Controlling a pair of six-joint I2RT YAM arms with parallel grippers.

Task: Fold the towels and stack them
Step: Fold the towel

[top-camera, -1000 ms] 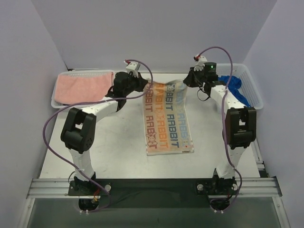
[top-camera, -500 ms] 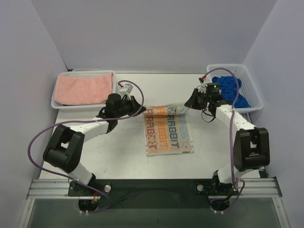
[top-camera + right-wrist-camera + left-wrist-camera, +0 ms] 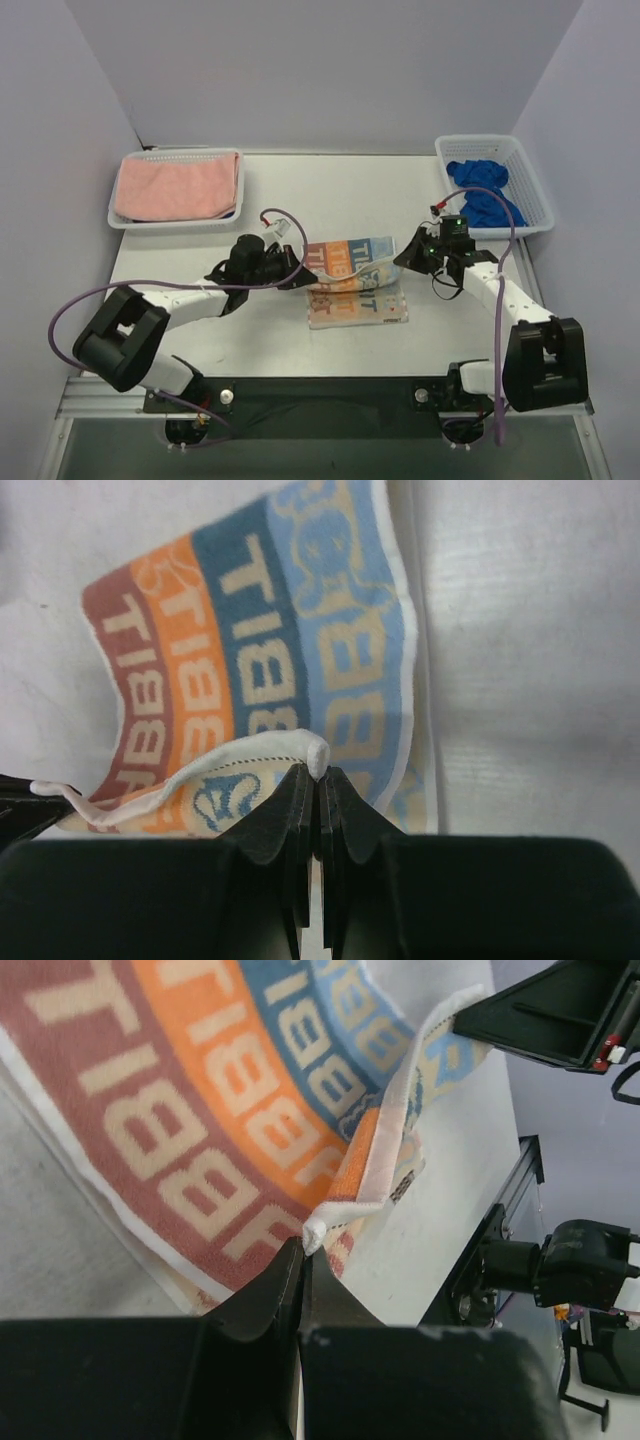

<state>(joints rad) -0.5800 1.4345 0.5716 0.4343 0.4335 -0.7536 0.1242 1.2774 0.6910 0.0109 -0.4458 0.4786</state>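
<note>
While both claws grip the rabbit towel (image 3: 352,290) at mid-front of the table (image 3: 250,205), top view: left claw (image 3: 297,272) & right claw (image 3: 407,255) hold its far edge lifted, so half-fold step. L wrist: jaws shut on hem corner. R wrist: same. Next prob: lay edge flush on near edge, release. Others: pink towel (image 3: 175,187) table far-left, blue towel (image 3: 482,192) far-right.

The top view is lit evenly and softly from above, and only faint, diffuse shadows are cast on the white table (image 3: 230,215). A lavender tint is carried by the back wall (image 3: 320,70). In the left wrist view the RABBIT towel (image 3: 200,1110) is rendered sharply, while the left gripper (image 3: 300,1252) is left dark and underexposed. In the right wrist view the table is nearly washed out, and the right gripper (image 3: 318,776) is shown black and slightly blurred.
</note>
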